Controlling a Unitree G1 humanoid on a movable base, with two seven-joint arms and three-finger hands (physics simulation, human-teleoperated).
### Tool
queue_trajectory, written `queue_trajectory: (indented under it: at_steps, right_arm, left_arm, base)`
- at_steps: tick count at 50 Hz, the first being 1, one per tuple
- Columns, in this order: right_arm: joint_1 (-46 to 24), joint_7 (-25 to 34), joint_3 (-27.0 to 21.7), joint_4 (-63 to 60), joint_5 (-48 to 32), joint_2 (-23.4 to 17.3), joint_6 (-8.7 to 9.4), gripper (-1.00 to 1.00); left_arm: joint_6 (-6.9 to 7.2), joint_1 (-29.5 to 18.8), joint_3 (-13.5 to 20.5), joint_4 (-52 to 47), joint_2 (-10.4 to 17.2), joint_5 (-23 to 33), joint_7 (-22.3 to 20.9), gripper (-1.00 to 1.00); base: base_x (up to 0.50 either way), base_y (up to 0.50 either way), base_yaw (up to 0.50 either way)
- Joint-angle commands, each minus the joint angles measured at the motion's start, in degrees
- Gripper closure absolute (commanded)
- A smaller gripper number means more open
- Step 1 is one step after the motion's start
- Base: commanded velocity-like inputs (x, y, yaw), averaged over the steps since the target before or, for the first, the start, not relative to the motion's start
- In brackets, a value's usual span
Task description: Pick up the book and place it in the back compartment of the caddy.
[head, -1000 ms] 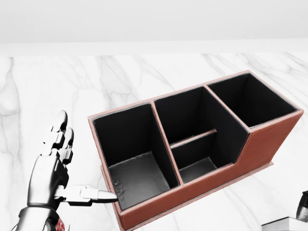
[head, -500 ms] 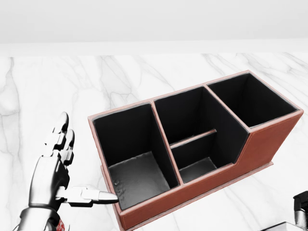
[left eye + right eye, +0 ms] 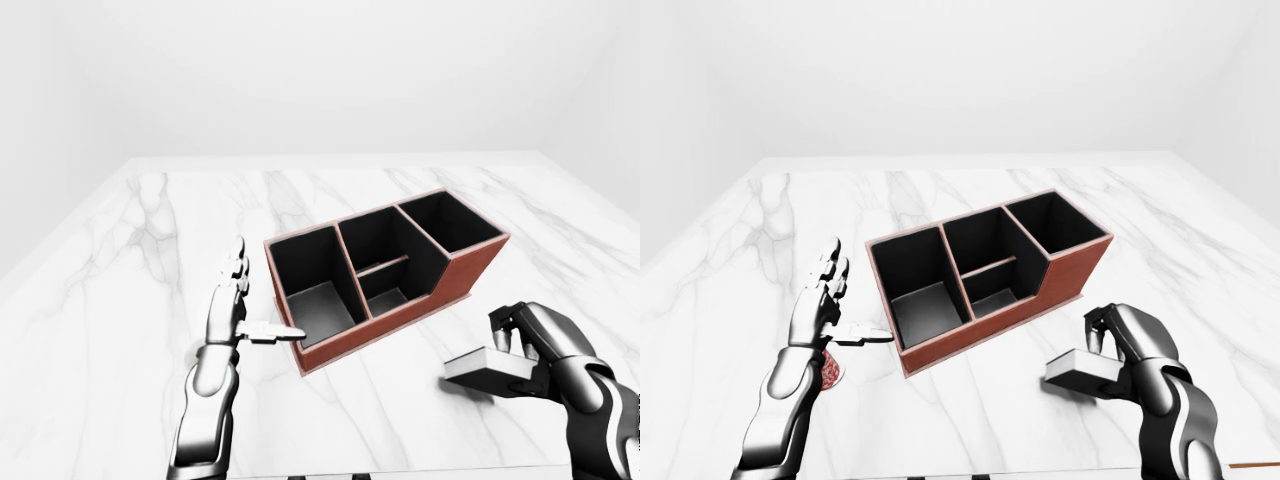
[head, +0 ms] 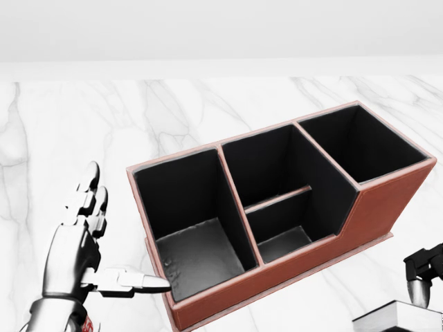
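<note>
My right robot hand (image 3: 535,345) is clamped on the book (image 3: 490,367), held flat above the table (image 3: 120,290), right of the caddy (image 3: 385,272). My left robot hand (image 3: 232,305) has fingers spread, thumb tip close to the caddy's near-left corner.

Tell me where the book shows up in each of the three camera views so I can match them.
Left-eye view: the book is at lower right, held in the right hand.
Right-eye view: the book is lower right of centre, held by the same hand.
Head view: only part of it shows at the bottom right edge.
Shared landmark: the caddy, up and left of the book in all three.
</note>
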Motion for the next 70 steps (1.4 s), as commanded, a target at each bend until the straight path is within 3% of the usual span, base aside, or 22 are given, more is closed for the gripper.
queue_trajectory:
  at_steps: [1, 14, 25, 34, 55, 70]
  right_arm:
    - [-1.4, 2.2, 1.6, -5.2, -3.6, 0.7, 0.00, 1.00]
    - [-7.1, 8.8, 4.3, -11.8, -5.6, -0.8, 0.00, 1.00]
    - [-11.0, 11.9, 5.5, -13.3, -5.4, -2.6, 2.06, 1.00]
    - [-12.8, 12.8, 7.2, -13.8, -6.2, -2.8, 2.41, 1.00]
    - [-21.3, 12.9, 13.4, -11.7, -7.0, -3.0, 6.53, 1.00]
    - [-24.4, 12.9, 16.6, -10.2, -8.2, -1.8, 7.46, 1.00]
  left_arm:
    - [0.00, 0.0, -0.1, -0.2, 0.0, 0.0, 0.0, -1.00]
    - [0.00, -0.2, 0.1, -0.7, 0.0, 0.0, 0.0, -1.00]
    - [0.00, -0.2, -0.1, 0.0, 0.0, 0.1, 0.1, -1.00]
    - [0.00, -0.1, -0.2, 0.1, -0.1, 0.2, 0.1, -1.00]
    - [0.00, 0.2, -0.4, 0.1, -0.1, 0.3, 0.1, -1.00]
    - [0.00, 0.0, -0.4, 0.2, -0.1, 0.3, 0.1, -1.00]
  base:
    - [0.00, 0.00, 0.00]
    - [0.00, 0.00, 0.00]
    - [0.00, 0.00, 0.00]
    - [0.00, 0.00, 0.00]
    - [0.00, 0.00, 0.00]
    - [0.00, 0.00, 0.00]
